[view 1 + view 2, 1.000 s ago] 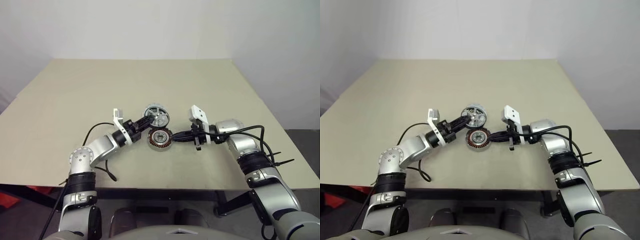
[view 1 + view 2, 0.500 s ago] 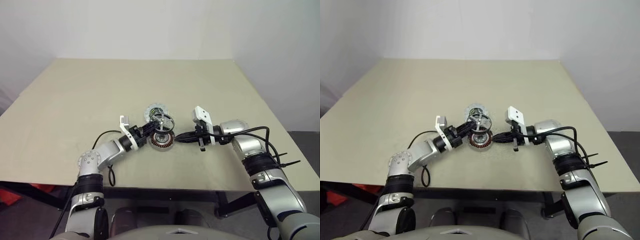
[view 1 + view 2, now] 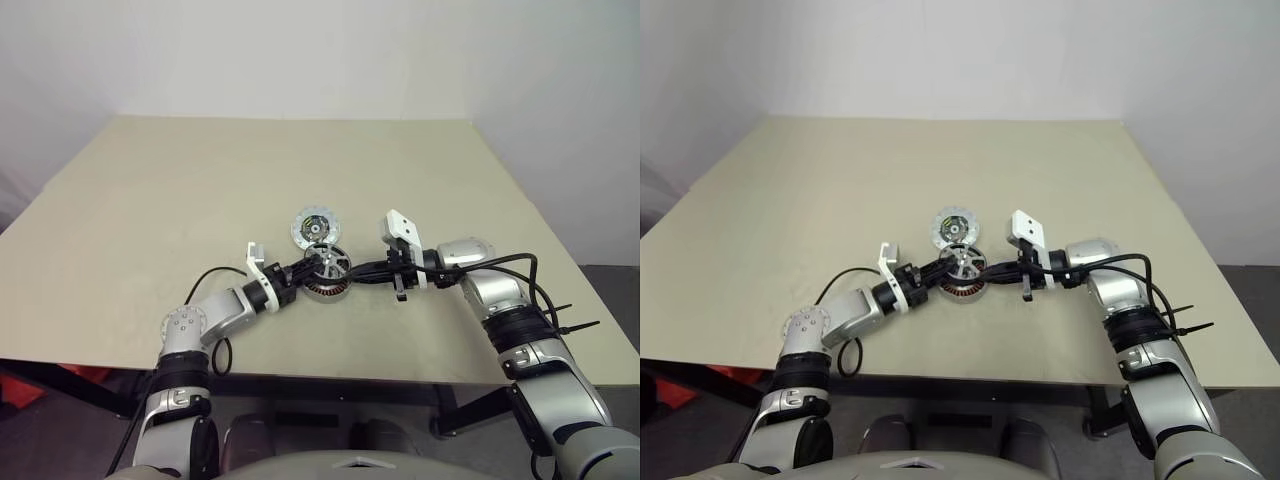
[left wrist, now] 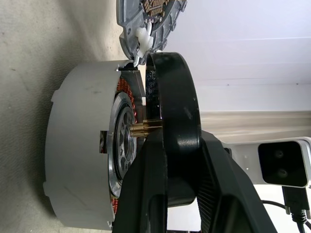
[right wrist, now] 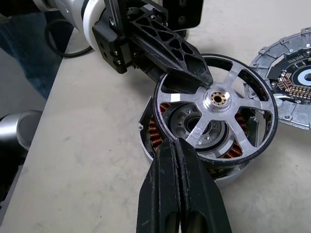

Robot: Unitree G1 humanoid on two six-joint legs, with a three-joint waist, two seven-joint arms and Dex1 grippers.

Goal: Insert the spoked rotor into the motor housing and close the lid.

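The motor housing (image 5: 151, 137), with copper windings around a silver centre, sits on the table near its front middle. My left gripper (image 4: 177, 141) is shut on the black rim of the spoked rotor (image 5: 217, 98) and holds it just over the housing (image 3: 322, 288). The rotor's brass shaft is at the housing's centre hole, and the rotor (image 3: 329, 264) is slightly tilted. My right gripper (image 5: 176, 145) is shut with nothing in it. Its tips point at the housing's near side, right under the rotor's rim. The lid (image 3: 312, 226) lies flat just behind the housing, patterned face up.
The beige table (image 3: 150, 200) spreads wide to the left, right and back. Its front edge runs close under both arms. A black cable (image 3: 215, 272) loops off my left wrist onto the table.
My left gripper has carried the rotor down and toward me, from up beside the lid to just over the housing. The right gripper stayed put. The camera shifted a little.
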